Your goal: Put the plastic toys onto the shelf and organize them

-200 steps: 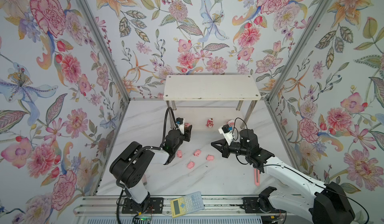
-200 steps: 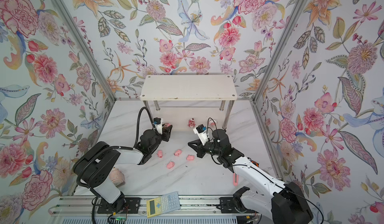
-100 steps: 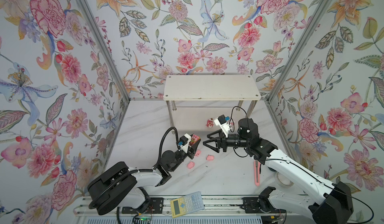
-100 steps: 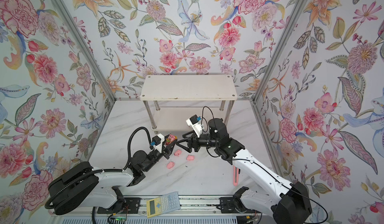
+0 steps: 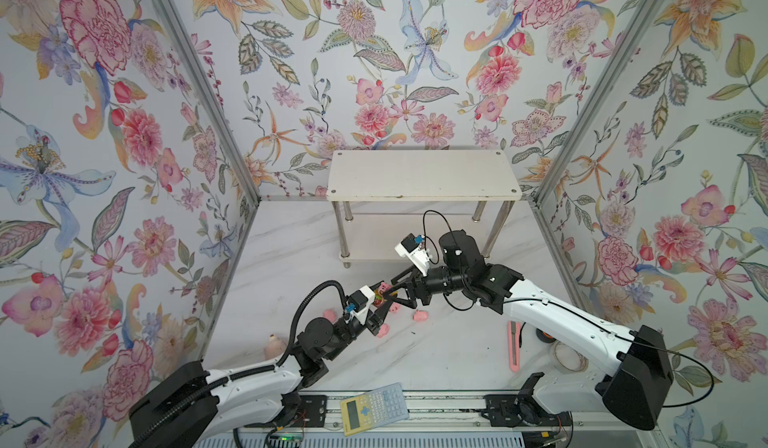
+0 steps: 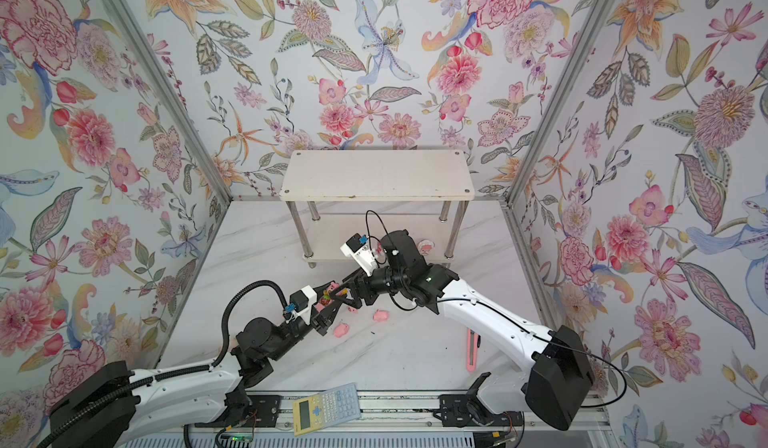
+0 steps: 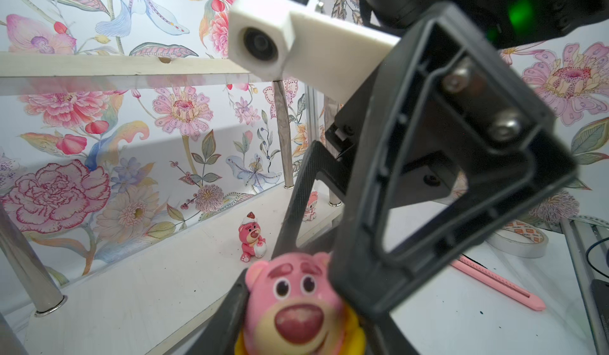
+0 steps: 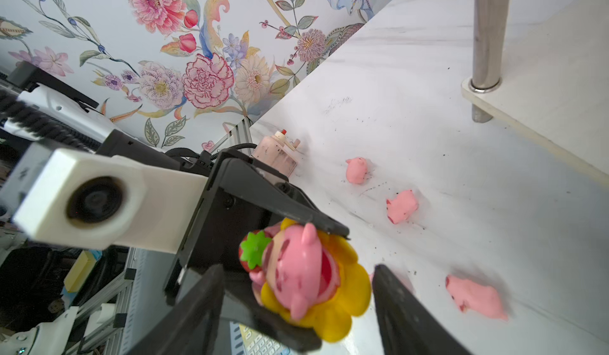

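Right hand (image 8: 296,268), spread, newly around the yellow-maned toy (image 7: 296,307) in left hand's (image 6: 328,302) pinch

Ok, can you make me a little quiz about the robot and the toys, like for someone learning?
1. True or false: the left gripper holds the yellow-maned toy.
2. Where on the shelf is the red bear? A) top tier B) lower tier C) hanging from a leg.
3. Fill in: the right gripper has its jaws ___ around that toy.
Key: 1 true; 2 B; 3 open.
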